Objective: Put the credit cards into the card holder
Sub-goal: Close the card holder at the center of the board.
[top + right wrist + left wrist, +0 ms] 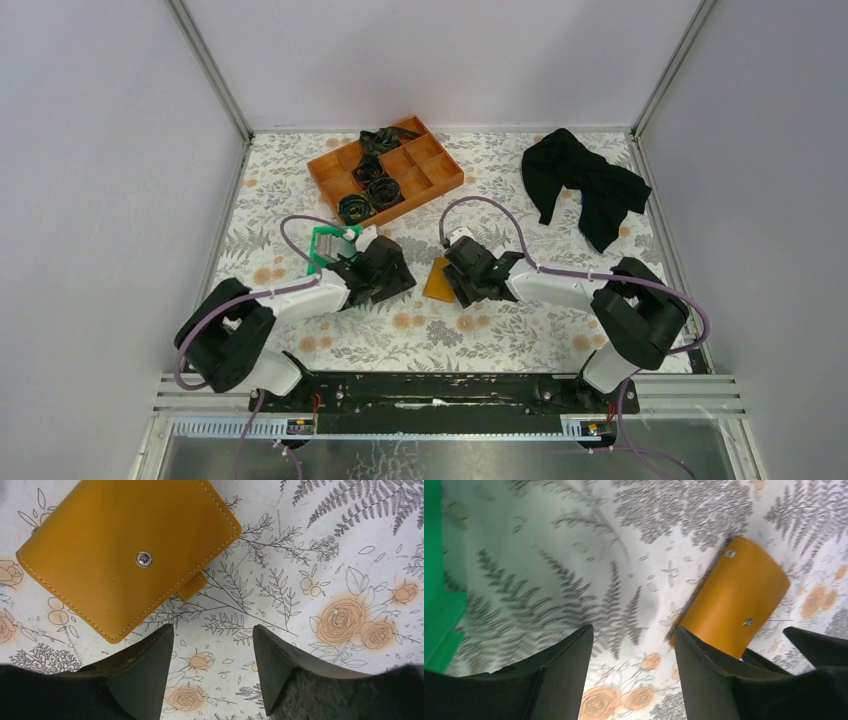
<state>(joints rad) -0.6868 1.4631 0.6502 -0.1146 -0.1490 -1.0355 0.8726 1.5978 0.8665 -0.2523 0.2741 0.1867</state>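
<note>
Floral table [325, 555], card holder [125, 555] beyond right hand [212, 630]

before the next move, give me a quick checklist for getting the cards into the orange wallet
1. right gripper open and empty: ok
2. left gripper open and empty: ok
3. orange leather-like snap wallet lying flat, free of both grippers: ok
4. wallet opened to take cards: not ok, folded shut, outer face up
5. whitish-grey cards located: cannot tell, only a pale patch at the green plastic bin
</note>
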